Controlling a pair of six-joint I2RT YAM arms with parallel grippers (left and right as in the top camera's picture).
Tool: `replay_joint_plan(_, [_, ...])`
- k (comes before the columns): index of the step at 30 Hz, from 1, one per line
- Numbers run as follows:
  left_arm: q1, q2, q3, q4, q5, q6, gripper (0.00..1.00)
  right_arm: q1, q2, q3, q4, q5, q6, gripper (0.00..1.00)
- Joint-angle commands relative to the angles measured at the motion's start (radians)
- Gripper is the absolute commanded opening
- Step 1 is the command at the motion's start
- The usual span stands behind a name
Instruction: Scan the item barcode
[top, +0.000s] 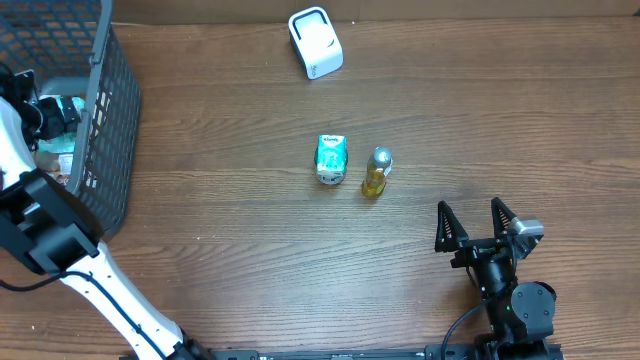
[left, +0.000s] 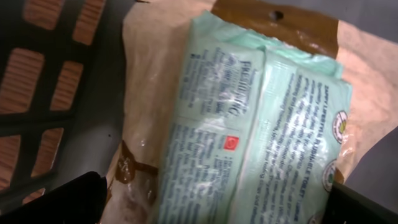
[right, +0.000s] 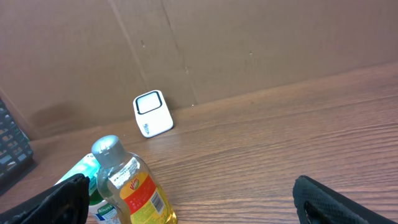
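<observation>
The wooden table (top: 500, 120) bears a white scanner (top: 315, 43) near its far edge, a green packet (top: 331, 159) just beside a yellow bottle (top: 376, 172) mid-surface, and a black basket (top: 105, 130) at its left edge.

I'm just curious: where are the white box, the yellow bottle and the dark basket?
white box (top: 315, 42), overhead view, its top face.
yellow bottle (top: 374, 181), overhead view, its body.
dark basket (top: 110, 120), overhead view, its mesh side wall.

Green packet (left: 249, 124), left wrist view: dense dark print in blocks, running sideways. Large heading letters blurred, nothing readable with certainty. Small red square sign (left: 232, 142) near packet middle. Round green-yellow seal (left: 340, 124) at packet right edge, wording too small. Bottle (right: 134, 186): red-yellow label (right: 142, 190) with emblem, text illegible.
</observation>
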Motion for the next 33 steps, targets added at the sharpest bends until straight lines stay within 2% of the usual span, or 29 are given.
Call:
replay_joint_plan(1, [-0.007,-0.002,-0.046,0.016,-0.04,0.062,1.0,-0.003,-0.005,-0.01,0.006,0.006,0.004,1.0])
replay_joint_plan(7, [-0.006,0.011,-0.185,0.092,-0.04,0.064,1.0,-0.003,-0.005,-0.01,0.006,0.006,0.004,1.0])
replay_joint_plan(8, [-0.006,0.011,-0.208,0.107,-0.04,0.065,0.97,-0.003,-0.005,-0.01,0.006,0.006,0.004,1.0])
replay_joint_plan(10, [-0.005,0.011,-0.24,0.125,-0.042,0.066,0.8,-0.003,-0.005,-0.01,0.005,0.006,0.004,1.0])
replay_joint_plan(15, [-0.006,0.009,-0.252,0.129,-0.043,0.076,0.26,-0.003,-0.005,-0.01,0.006,0.006,0.004,1.0])
replay_joint_plan(17, [-0.006,0.004,-0.245,0.129,-0.042,0.075,0.16,-0.003,-0.005,-0.01,0.005,0.006,0.004,1.0])
replay_joint_plan(23, [-0.007,-0.05,-0.13,0.093,-0.036,0.017,0.05,-0.003,-0.005,-0.01,0.006,0.006,0.004,1.0])
replay_joint_plan(28, [-0.01,-0.128,-0.039,0.076,-0.036,-0.031,0.04,-0.003,-0.005,-0.01,0.006,0.006,0.004,1.0])
replay_joint_plan(33, [-0.025,-0.241,-0.031,0.09,-0.039,-0.031,0.04,-0.003,-0.005,-0.01,0.006,0.006,0.004,1.0])
